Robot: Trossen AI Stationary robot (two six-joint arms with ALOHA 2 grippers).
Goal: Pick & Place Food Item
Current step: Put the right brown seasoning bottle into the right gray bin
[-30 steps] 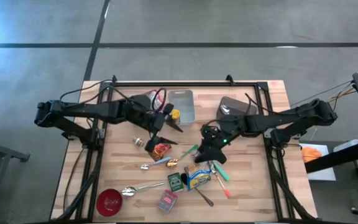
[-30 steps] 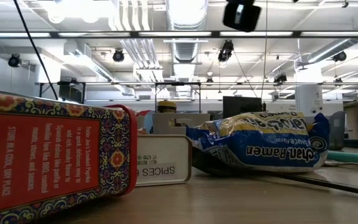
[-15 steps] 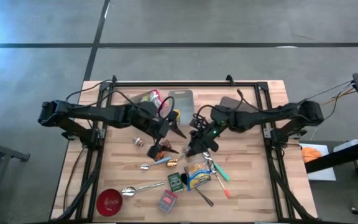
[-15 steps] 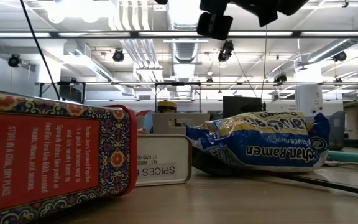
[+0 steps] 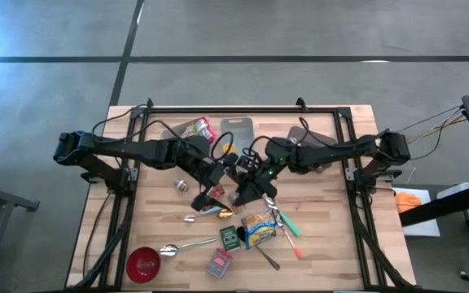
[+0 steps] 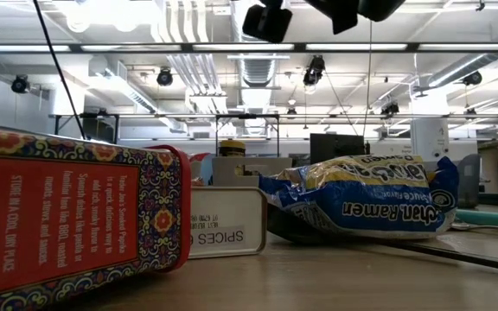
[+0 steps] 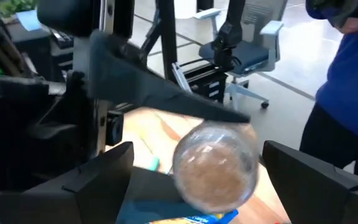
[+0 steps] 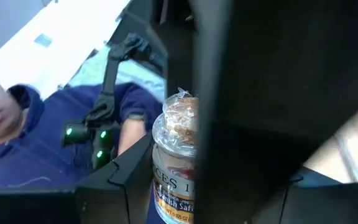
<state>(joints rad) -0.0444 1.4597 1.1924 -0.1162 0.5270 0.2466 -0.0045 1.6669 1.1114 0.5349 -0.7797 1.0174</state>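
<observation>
Jar (image 7: 216,165) of brown stuff hangs off the desk (image 5: 332,244), above its middle, and you have both arms meeting there. Your right gripper (image 5: 244,185) reaches in from the right edge and pinches the jar: in the right wrist view it stands upright between that gripper's fingers, label facing the camera, crinkled seal on top. Your left gripper (image 5: 222,168) comes in from the left edge and faces the right one with its fingers (image 7: 98,177) spread wide. In the left wrist view you can see clear gaps between the jar and each finger, so it touches nothing. One dark finger of the right gripper slants across just behind the top of the jar in that view. Below the two grippers, toward the near edge, you have a loose scatter: a ramen pack (image 5: 259,230) with a green tin (image 5: 231,238) just beside it, a spoon (image 5: 177,247), and a red bowl (image 5: 143,263) near the near-left corner. A patterned red tin (image 6: 67,216) lies on its side right at the low camera, with a spice tin (image 6: 223,223) behind it. A grey bin stands at the far edge, near the middle. Beyond the desk a person (image 8: 36,143) in a blue hoodie shows in both wrist views.
</observation>
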